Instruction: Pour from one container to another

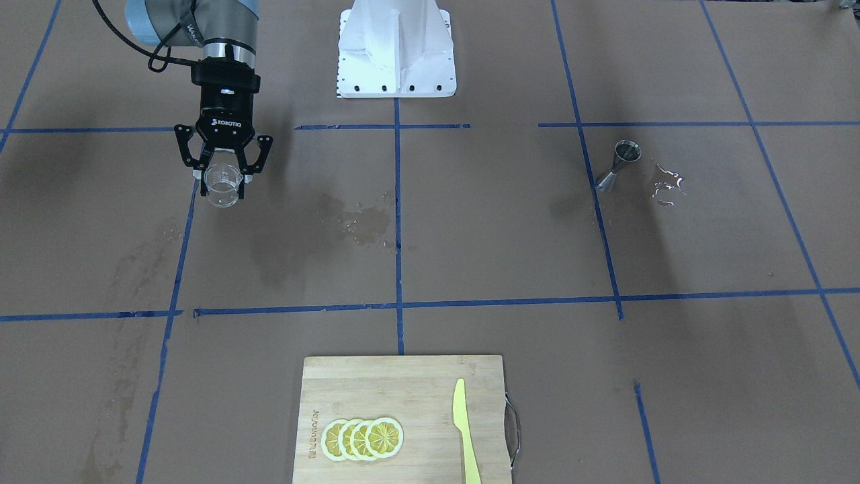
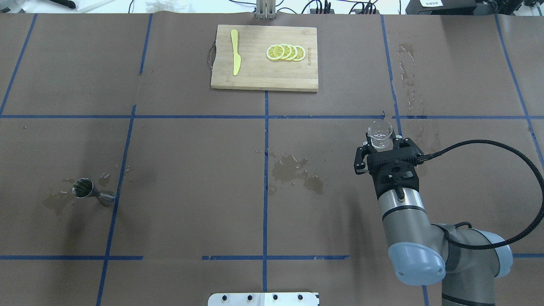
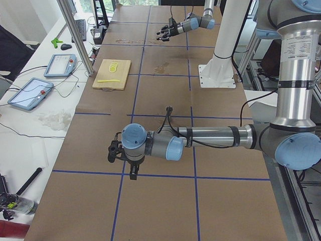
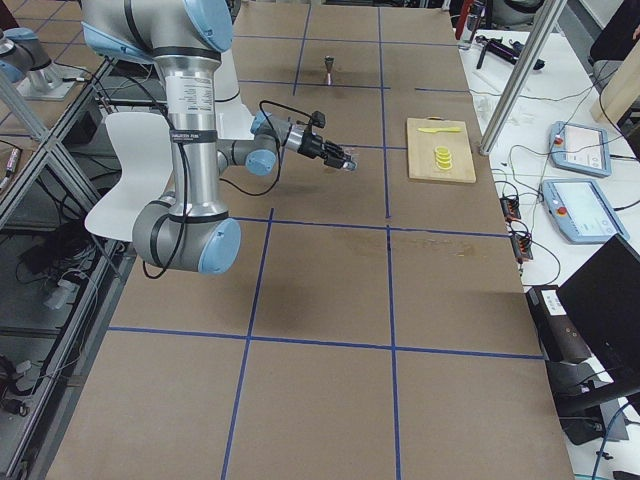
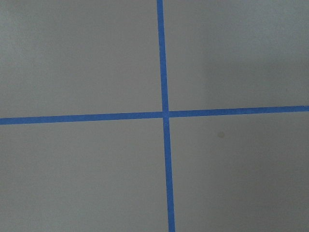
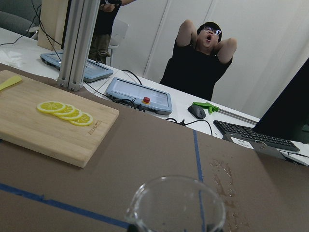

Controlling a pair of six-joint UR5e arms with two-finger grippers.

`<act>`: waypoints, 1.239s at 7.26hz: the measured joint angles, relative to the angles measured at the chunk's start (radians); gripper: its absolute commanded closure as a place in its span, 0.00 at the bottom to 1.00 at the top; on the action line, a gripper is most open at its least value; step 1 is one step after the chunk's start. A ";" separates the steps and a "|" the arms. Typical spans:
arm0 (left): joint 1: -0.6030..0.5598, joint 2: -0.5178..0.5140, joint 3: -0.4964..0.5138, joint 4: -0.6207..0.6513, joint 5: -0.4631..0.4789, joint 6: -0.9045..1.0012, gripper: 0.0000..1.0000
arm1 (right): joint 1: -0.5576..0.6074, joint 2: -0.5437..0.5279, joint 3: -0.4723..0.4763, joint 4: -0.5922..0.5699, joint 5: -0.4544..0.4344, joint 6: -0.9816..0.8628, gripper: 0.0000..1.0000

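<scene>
One clear glass cup (image 2: 379, 132) in right gripper (image 2: 383, 143); hourglass steel jigger (image 2: 92, 192) apart

The brown-papered table (image 2: 191, 221), gridded with blue tape (image 2: 265, 140), carries the steel jigger (image 2: 85, 188), a wooden cutting board (image 2: 255, 74) and scattered wet patches (image 2: 293, 172).

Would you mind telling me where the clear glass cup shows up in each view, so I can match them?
Front-facing: glass cup upper left, in the right tool.
Overhead: cup right of centre.
Left side: too small to make out.
Right side: cup, a speck left of the cutting board.
Left wrist: not in it.
Right wrist: cup rim at bottom centre.
Shared landmark: that cutting board with lemon slices.
</scene>
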 measured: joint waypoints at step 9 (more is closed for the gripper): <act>0.000 0.006 -0.002 -0.014 0.000 0.002 0.00 | -0.008 -0.150 -0.216 0.290 0.031 0.348 1.00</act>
